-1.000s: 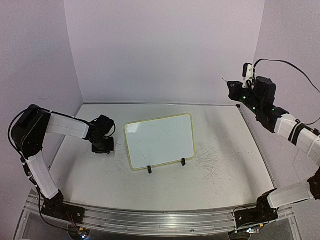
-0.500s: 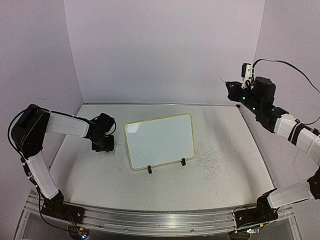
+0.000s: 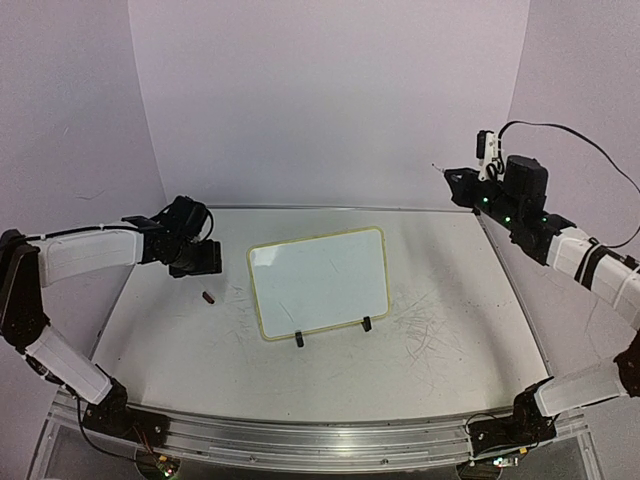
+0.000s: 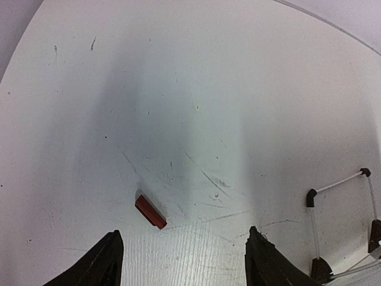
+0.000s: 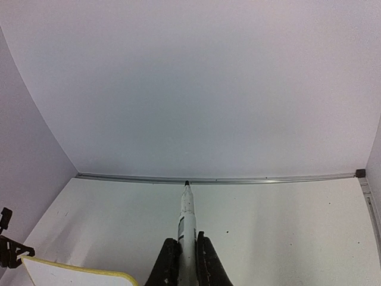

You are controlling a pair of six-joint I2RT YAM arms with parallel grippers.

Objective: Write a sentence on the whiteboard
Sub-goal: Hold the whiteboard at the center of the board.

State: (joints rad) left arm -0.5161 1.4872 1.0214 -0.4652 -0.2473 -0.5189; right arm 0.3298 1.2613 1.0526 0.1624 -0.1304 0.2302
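By red cap point(image 4: 150, 212), left pincer point(image 4: 183, 238) gapes; right pincer point(image 5: 187, 245) grips marker point(image 5: 187, 211).

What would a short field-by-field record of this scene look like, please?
whiteboard: in the middle of the table, black feet at its near edge, no writing visible
marker: gripped in the right tool, tip forward, raised near the back right corner
left tool: open, empty, above the table left of the whiteboard
red cap: lying loose on the table below the left tool
table surface: white, scuffed with grey scribbles
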